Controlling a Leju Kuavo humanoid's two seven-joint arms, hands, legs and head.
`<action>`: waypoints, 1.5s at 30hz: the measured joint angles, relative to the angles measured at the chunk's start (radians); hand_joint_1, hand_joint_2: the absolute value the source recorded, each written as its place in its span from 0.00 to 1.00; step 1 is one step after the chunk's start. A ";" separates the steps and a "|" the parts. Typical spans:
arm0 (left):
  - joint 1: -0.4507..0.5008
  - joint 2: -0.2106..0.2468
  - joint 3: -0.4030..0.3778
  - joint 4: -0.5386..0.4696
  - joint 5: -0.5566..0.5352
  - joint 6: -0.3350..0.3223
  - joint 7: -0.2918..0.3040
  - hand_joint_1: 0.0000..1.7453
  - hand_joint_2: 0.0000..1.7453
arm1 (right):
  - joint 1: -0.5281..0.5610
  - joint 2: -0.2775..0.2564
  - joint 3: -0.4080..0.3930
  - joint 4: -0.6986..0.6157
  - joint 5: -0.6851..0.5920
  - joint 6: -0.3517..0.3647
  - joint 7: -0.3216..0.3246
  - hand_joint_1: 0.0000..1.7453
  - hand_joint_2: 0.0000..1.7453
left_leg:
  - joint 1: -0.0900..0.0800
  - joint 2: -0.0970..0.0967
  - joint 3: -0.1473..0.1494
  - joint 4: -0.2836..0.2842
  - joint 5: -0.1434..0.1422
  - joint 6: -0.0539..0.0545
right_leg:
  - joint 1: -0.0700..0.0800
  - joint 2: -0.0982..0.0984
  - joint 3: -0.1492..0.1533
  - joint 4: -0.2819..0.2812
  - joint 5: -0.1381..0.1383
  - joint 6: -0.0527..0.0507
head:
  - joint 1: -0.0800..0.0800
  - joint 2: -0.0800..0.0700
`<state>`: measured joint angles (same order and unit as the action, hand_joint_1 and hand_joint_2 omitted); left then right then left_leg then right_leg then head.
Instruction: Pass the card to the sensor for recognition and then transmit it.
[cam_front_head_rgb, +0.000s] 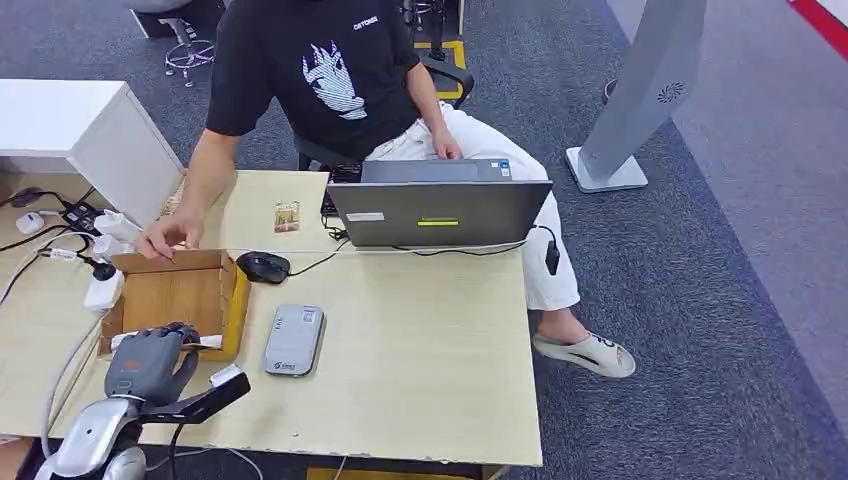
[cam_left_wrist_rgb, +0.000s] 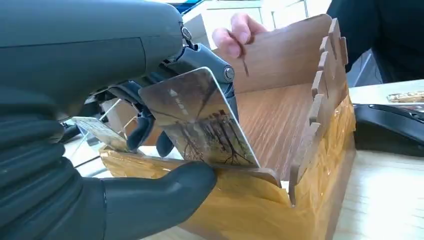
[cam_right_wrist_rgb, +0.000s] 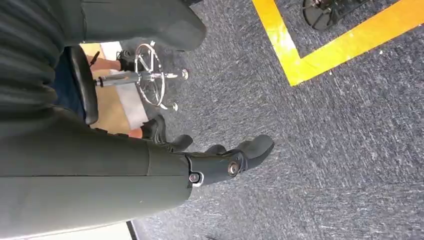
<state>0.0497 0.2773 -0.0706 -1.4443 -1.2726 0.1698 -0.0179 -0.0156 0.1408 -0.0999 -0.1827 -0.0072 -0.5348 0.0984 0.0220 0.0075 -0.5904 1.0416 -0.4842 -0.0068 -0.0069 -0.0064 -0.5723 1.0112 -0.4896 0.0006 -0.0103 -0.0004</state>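
At the near rim of the open cardboard box, the card stands tilted, pinched between the thumb and the dark fingers of the left hand; its printed face shows bare trees. A second card lies just behind it against the box's near wall. From the head view the left hand sits at the box's near left corner, its silver arm rising from the table's near edge. Just right of the box lies the grey sensor, flat on the wooden table, apart from the hand. A black mouse rests beyond it, and a grey laptop stands farther back. A person's hand touches the box's far rim. The right hand hangs over grey carpet, fingers loosely apart and holding nothing.
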 joint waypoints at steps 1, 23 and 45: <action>0.000 0.000 0.000 0.000 0.000 0.000 0.000 0.81 1.00 | 0.000 0.000 0.000 0.000 0.000 0.000 0.000 0.00 1.00 | 0.000 0.000 0.000 0.000 0.000 0.000 | 0.000 0.000 0.000 0.000 0.000 0.000 | 0.000 0.000; -0.002 -0.001 -0.001 0.000 -0.002 0.008 0.000 0.00 1.00 | 0.000 -0.001 0.000 0.000 0.003 0.000 0.000 0.00 1.00 | 0.000 0.000 0.000 0.000 0.000 0.000 | 0.000 0.000 0.000 0.000 0.000 0.000 | 0.000 0.000; -0.005 -0.001 -0.020 -0.035 0.015 0.019 -0.017 0.00 1.00 | 0.000 -0.001 -0.005 0.000 0.006 0.000 -0.002 0.00 1.00 | 0.000 0.000 0.000 0.000 0.000 0.000 | 0.000 0.000 0.000 0.000 0.000 0.000 | 0.000 0.000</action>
<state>0.0451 0.2762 -0.0908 -1.4797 -1.2577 0.1884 -0.0351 -0.0156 0.1396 -0.1045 -0.1827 -0.0015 -0.5344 0.0965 0.0220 0.0075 -0.5904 1.0416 -0.4842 -0.0068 -0.0069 -0.0064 -0.5723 1.0112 -0.4896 0.0006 -0.0103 -0.0004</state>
